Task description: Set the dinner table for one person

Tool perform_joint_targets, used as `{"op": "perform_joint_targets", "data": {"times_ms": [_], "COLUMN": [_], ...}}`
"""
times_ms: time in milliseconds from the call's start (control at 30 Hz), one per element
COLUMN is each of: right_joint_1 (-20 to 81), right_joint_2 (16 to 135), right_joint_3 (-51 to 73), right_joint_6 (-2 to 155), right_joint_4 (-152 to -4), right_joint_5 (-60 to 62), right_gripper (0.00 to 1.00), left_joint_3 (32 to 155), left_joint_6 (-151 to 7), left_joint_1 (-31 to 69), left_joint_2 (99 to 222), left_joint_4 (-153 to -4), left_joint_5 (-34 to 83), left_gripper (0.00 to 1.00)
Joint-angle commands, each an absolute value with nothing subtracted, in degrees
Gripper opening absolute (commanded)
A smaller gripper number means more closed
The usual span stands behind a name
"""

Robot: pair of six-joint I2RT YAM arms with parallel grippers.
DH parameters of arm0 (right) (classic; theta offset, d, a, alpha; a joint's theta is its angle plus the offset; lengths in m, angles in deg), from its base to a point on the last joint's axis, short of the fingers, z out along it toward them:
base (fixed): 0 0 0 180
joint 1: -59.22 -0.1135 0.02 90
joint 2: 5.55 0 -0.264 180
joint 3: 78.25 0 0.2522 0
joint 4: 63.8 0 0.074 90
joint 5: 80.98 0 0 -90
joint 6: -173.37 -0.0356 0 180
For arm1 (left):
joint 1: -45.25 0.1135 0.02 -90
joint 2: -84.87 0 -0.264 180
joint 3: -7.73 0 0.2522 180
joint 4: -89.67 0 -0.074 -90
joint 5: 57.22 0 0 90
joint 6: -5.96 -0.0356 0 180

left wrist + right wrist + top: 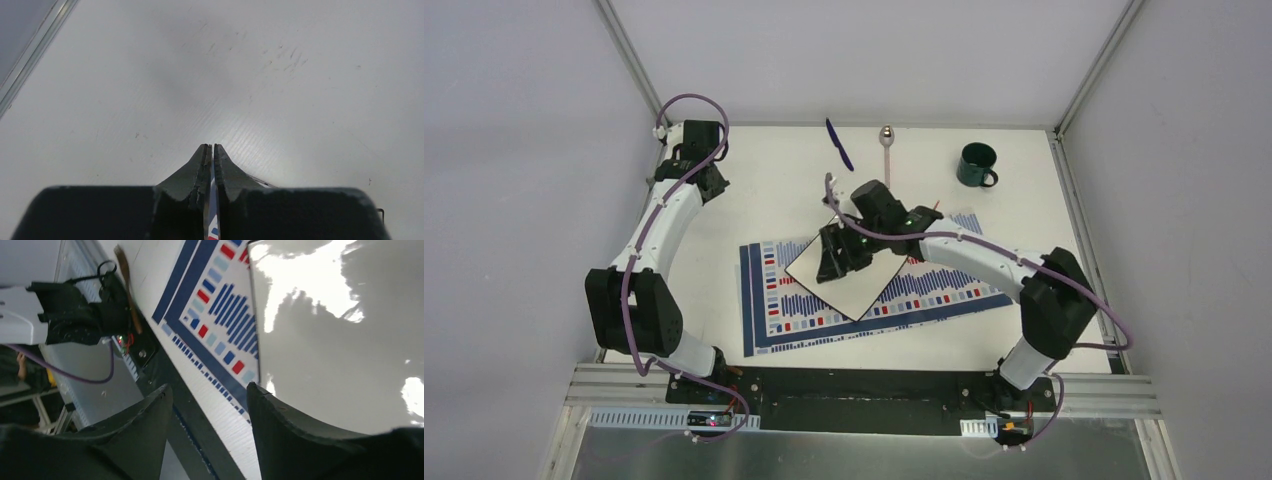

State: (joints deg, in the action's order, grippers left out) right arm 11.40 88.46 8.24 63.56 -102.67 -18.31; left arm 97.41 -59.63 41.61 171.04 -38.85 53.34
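Right gripper hung over the plate, fingers wide apart, nothing held. Probably letting go of it or squaring it on the placemat. Left gripper was pinched closed over bare dinner table at the far-left corner, likely to stay clear. Spoon and mug sat at the far edge. Tabletop was matte white and scuffed, with plain grey walls and an aluminium frame.

You have the plate on the placemat beneath your right tool, the spoon and a utensil on the tabletop beyond that tool, the mug farther right, and your left tool well off left.
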Motion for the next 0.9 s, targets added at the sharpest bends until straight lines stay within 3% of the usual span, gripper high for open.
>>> {"op": "perform_joint_targets", "data": {"times_ms": [0, 400, 867], "right_joint_1": [3.8, -11.2, -12.2], "right_joint_2": [91.1, 106.3, 118.2], "right_joint_3": [9.0, 19.8, 23.6], "right_joint_6": [62.9, 58.9, 56.6], "right_joint_4": [-99.1, -90.5, -79.3], "right_joint_5": [-26.7, -29.7, -35.9], "right_gripper": [0.6, 0.6, 0.6], "left_joint_3": [97.6, 96.8, 96.4], "left_joint_6": [-59.0, -58.9, -58.2], "left_joint_1": [42.5, 44.2, 44.9], "left_joint_2": [168.3, 168.6, 163.8], "left_joint_4": [-38.3, -38.3, -37.9], "left_joint_5": [53.8, 52.6, 49.5], "left_gripper": [0.07, 0.05, 0.03]}}
